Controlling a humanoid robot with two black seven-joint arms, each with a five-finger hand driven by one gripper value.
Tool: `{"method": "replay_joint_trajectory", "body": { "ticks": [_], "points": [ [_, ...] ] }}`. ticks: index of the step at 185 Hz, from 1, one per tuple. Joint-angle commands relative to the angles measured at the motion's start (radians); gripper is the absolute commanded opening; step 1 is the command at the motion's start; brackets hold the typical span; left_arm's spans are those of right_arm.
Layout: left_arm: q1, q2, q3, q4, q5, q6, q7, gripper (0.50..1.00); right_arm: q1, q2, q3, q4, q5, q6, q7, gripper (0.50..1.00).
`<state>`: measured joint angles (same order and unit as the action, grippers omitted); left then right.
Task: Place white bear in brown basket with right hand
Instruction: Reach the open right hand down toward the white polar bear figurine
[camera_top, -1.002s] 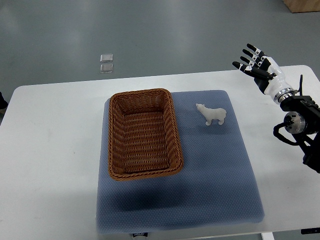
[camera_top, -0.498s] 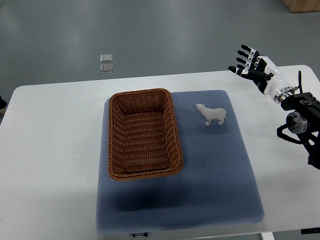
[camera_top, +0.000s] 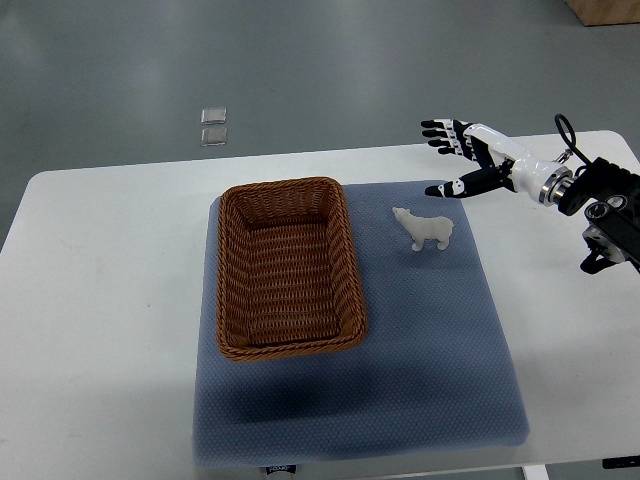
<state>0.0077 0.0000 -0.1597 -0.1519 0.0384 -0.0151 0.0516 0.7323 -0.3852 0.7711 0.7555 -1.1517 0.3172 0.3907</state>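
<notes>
A small white bear (camera_top: 424, 229) stands on the blue mat (camera_top: 420, 340), just right of the brown wicker basket (camera_top: 288, 267). The basket is empty. My right hand (camera_top: 452, 158) comes in from the right edge and hovers above the mat's far right corner, a little beyond and right of the bear. Its fingers are spread, holding nothing, with the thumb pointing toward the bear. It does not touch the bear. The left arm is out of view.
The mat lies on a white table (camera_top: 100, 300). Two small clear squares (camera_top: 213, 126) lie on the grey floor beyond the table. The right forearm (camera_top: 605, 210) with its cables sits over the table's right edge.
My right hand has swung left and lowered toward the bear, turning from upright to stretched out sideways. The bear and basket have not moved.
</notes>
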Motion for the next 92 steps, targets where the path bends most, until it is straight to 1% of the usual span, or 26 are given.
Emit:
{"method": "replay_joint_trajectory", "body": {
  "ticks": [1,45,63,75,92],
  "points": [
    [0.0,0.0,0.0,0.0,0.0,0.0,0.001,1.0,0.019,-0.032,-0.081,0.022,-0.083,-0.009,0.02,0.921],
    [0.0,0.0,0.0,0.0,0.0,0.0,-0.001,1.0,0.029,-0.053,-0.118,0.048,-0.209,-0.01,0.031,0.917],
    [0.0,0.0,0.0,0.0,0.0,0.0,0.001,1.0,0.029,-0.052,-0.134,0.05,-0.267,-0.013,0.03,0.907],
    [0.0,0.0,0.0,0.0,0.0,0.0,-0.001,1.0,0.029,-0.052,-0.142,0.05,-0.286,-0.029,0.028,0.903],
    [0.0,0.0,-0.001,0.0,0.0,0.0,0.001,1.0,0.029,-0.053,-0.18,0.05,-0.296,-0.075,0.027,0.891]
  ]
}}
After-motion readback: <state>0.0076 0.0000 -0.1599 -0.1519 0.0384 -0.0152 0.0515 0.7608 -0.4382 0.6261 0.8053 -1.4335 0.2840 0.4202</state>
